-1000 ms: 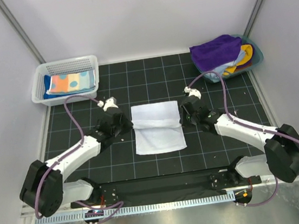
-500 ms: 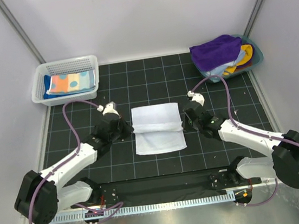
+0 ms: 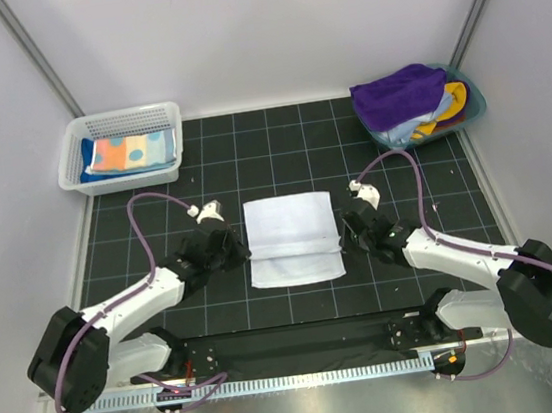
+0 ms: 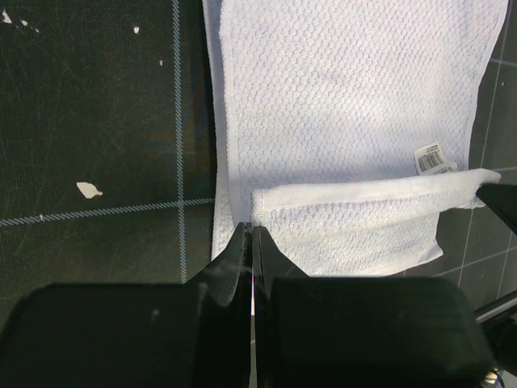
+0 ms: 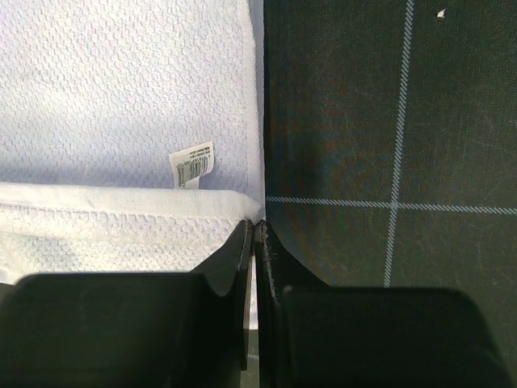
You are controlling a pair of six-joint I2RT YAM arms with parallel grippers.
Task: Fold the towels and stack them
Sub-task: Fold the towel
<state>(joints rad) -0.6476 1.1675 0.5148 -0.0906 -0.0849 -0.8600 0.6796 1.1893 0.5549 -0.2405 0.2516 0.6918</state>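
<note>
A white towel lies flat in the middle of the black gridded table, between the two arms. Its weave is a fine waffle texture, and a small barcode tag sits near its right edge. The far part is doubled over toward the near edge and forms a thicker raised band across the full width.

The left hand is pinched shut on the left corner of that folded band. The right hand is pinched shut on the right corner, just below the tag.

At the far left, a folded pastel towel with orange and blue dots lies in a white mesh basket. At the far right, a purple towel is heaped over other cloths in a teal tub.
</note>
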